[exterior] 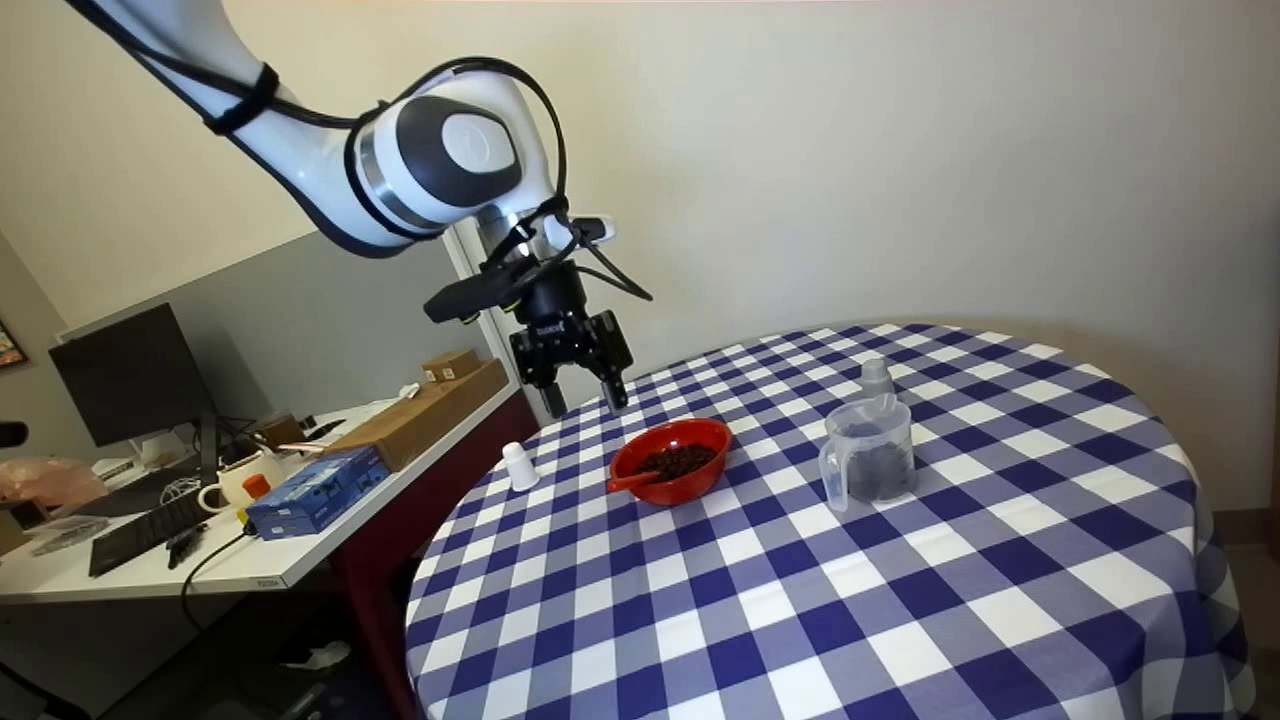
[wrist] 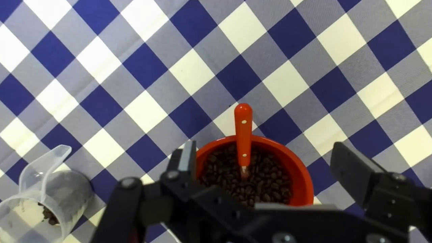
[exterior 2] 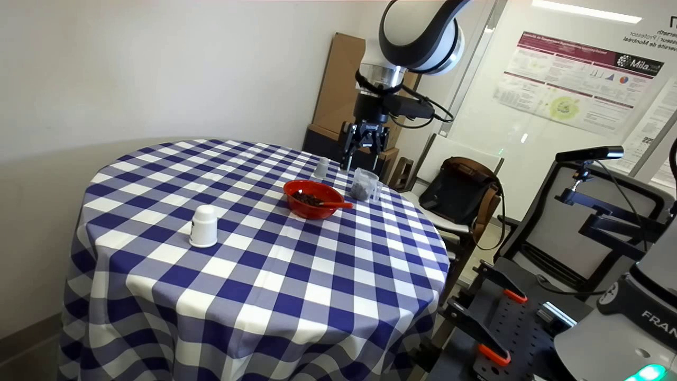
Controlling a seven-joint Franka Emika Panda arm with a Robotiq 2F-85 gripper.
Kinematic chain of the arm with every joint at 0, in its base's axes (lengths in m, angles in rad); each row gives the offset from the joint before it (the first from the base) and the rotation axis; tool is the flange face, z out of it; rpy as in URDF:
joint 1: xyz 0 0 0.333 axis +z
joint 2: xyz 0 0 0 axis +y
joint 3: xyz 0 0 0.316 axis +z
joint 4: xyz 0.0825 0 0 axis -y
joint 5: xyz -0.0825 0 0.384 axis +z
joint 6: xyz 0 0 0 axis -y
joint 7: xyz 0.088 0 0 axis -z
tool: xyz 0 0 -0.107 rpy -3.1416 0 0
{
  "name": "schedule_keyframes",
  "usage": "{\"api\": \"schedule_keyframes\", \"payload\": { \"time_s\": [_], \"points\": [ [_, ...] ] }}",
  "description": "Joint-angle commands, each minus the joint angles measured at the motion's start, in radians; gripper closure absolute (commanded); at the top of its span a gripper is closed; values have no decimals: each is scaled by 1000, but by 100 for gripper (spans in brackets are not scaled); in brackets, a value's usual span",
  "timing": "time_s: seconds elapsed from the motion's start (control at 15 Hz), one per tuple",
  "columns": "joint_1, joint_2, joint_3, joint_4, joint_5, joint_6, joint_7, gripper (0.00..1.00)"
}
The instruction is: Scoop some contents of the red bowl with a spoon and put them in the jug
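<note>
One red bowl (exterior 2: pixel 312 213): upright on the checked tablecloth (exterior: pixel 740 620), dark beans (wrist: pixel 270 182) inside — too many to count.
One spoon (wrist: pixel 243 135): in the bowl, red handle resting over the rim and jutting past it, lower end down in the beans.
One jug (exterior: pixel 870 455): clear, upright, same cloth, apart from the bowl; wrist view shows some dark beans in it, number can't be made out.
Two small containers: white container (exterior 2: pixel 204 227) on the bowl's side away from the jug; greyish container (exterior: pixel 876 378) near the jug, not touching. Both upright.
One gripper (exterior: pixel 587 404): fingers spread wide, pointing down, raised above the cloth — wrist view has the bowl partly between them.
Arm (exterior: pixel 450 160): enters from upper left in an exterior view, bends at the wrist, gripper hanging below.
Blocked parts: gripper covers the bowl's lower part in the wrist view; jug hides the greyish container's base in an exterior view.
Desk (exterior: pixel 225 570): beside the cloth; one monitor (exterior: pixel 130 375), one keyboard (exterior: pixel 150 530), one blue box (exterior: pixel 318 492), some cardboard boxes (exterior: pixel 430 412).
Two chairs (exterior 2: pixel 555 238): beyond the cloth, one bearing a dark bag (exterior 2: pixel 460 193).
</note>
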Motion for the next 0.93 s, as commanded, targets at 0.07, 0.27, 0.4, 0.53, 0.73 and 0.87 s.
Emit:
{"api": "schedule_keyframes", "payload": {
  "time_s": [0.07,0.27,0.4,0.53,0.73,0.87],
  "points": [
    [19,95,-22,59,-13,40,-37,0],
    [26,137,-28,90,-19,44,-47,0],
    [31,163,-31,111,-20,39,-52,0],
    [38,185,-33,125,-22,37,-52,0],
    [51,211,-33,136,-24,34,-50,0],
    [58,226,-34,143,-25,34,-50,0]
  ]
}}
